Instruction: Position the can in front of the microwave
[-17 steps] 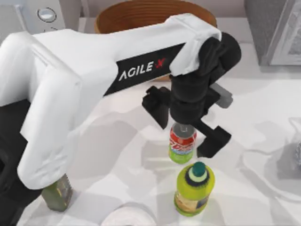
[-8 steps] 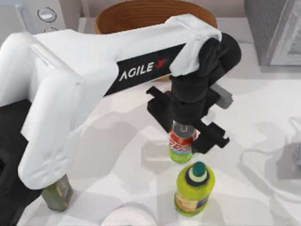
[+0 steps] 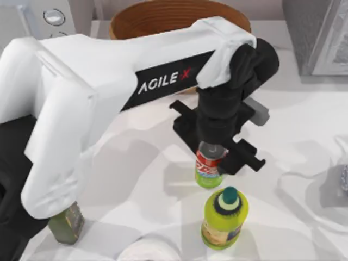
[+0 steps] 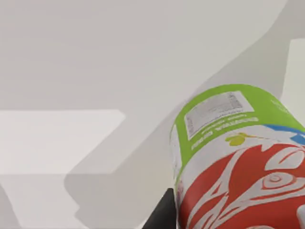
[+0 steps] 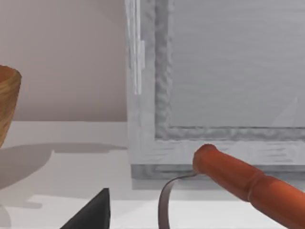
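The white left arm is the biggest thing in the top view and it reaches across the tabletop from the left side. On its black band I can read "AGILE X" in white letters, with the X in red. At its end the black left tool points down over the can, near the middle of the tabletop. The two fingers stand narrow, one on each side of the can's upper part, and they seem to pinch it, though the exact contact is partly covered by the wrist.

A grey box stands at the top right corner, well apart from the can. A brown wooden bowl is at the far edge, behind the arm. The white microwave with a round knob is at the top left corner.

The yellow-green bottle with a teal cap stands upright just beside the can, on the near side.

The can stands upright; it has a silver top, a red band with white lettering I cannot read, and a lime-green lower part. In the left wrist view the can is very close, with a white printed panel too small to read.

In the right wrist view there is an orange handle before the grey box; for the right tool I cannot tell the state.
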